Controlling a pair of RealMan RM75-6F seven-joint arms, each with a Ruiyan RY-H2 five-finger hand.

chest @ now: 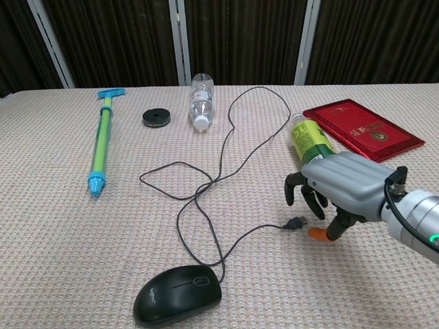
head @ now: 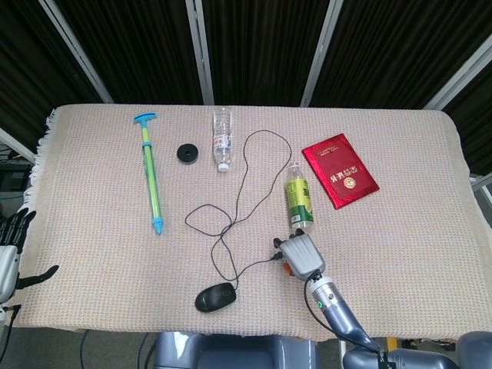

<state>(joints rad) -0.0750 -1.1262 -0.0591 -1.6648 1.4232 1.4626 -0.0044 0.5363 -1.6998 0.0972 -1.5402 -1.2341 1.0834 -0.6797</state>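
My right hand [head: 298,257] [chest: 343,185] hovers just right of the USB plug [head: 274,256] [chest: 296,223] that ends the black mouse cable [chest: 226,157]. Its dark fingers curl downward over the plug, apart and holding nothing. The orange thumb tip sits near the cloth, right of the plug. The cable runs in loops back to the black mouse [head: 215,297] [chest: 178,295] at the near edge. A green-labelled bottle [head: 297,204] [chest: 310,140] lies just beyond the right hand. My left hand [head: 9,250] is off the table's left edge, fingers spread, holding nothing.
A red booklet [head: 340,170] [chest: 362,129] lies right of the green bottle. At the back lie a clear bottle [head: 222,138] [chest: 200,101], a black disc [head: 186,153] [chest: 157,118] and a green-blue hand pump [head: 151,173] [chest: 101,151]. The beige woven cloth [head: 400,231] covers the table.
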